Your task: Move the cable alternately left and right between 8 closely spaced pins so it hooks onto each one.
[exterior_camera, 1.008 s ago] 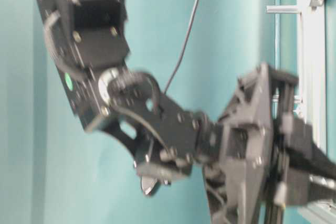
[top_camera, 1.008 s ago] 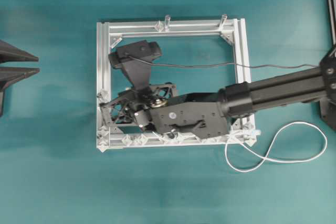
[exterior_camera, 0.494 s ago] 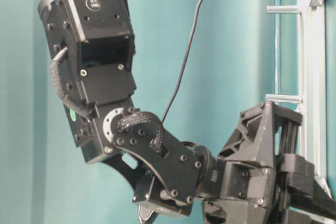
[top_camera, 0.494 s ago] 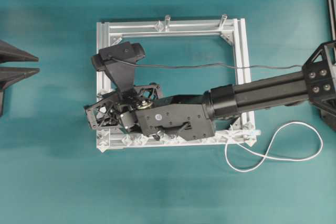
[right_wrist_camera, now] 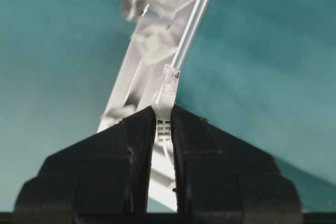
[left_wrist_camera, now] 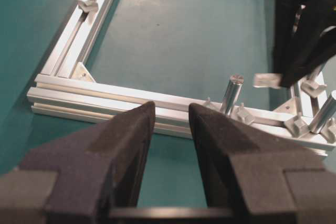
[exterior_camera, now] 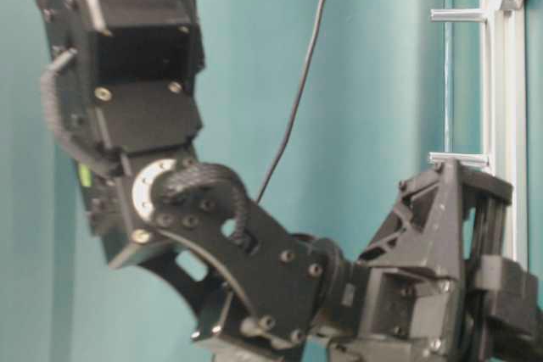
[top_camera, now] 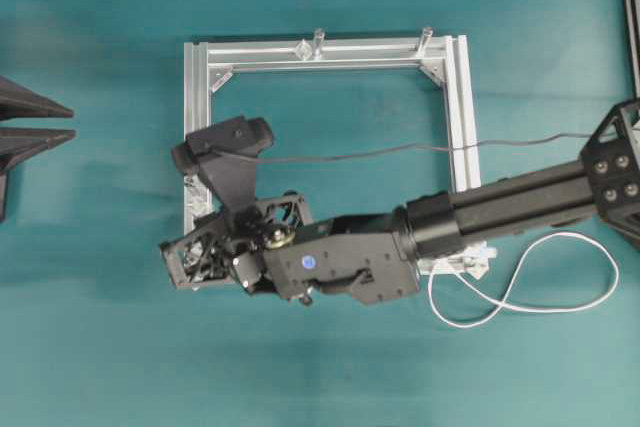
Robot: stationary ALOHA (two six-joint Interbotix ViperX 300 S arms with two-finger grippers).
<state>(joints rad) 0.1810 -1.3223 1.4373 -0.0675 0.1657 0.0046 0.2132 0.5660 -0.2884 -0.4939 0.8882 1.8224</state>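
Note:
My right gripper (right_wrist_camera: 164, 113) is shut on the cable (right_wrist_camera: 166, 94) just behind its clear plug, which sticks out past the fingertips. In the overhead view this gripper (top_camera: 185, 257) sits over the bottom-left corner of the silver frame (top_camera: 458, 117), and the arm hides the bottom rail and most pins there. The cable's slack (top_camera: 520, 299) loops on the mat off the frame's bottom-right corner. One pin (top_camera: 302, 49) shows on the top rail and others (left_wrist_camera: 242, 114) beside a post. My left gripper (left_wrist_camera: 172, 109) hangs open and empty, left of the frame (top_camera: 68, 122).
Two upright grey metal posts (top_camera: 318, 39) (top_camera: 426, 37) stand on the frame's top rail. A thin black wire (top_camera: 400, 150) runs from the wrist camera across the frame opening. At table level the right arm (exterior_camera: 254, 252) fills the view beside the rail (exterior_camera: 501, 82).
The right arm has carried the cable's plug end left and toward the near side, from inside the frame to its bottom-left corner. The left gripper has not moved.

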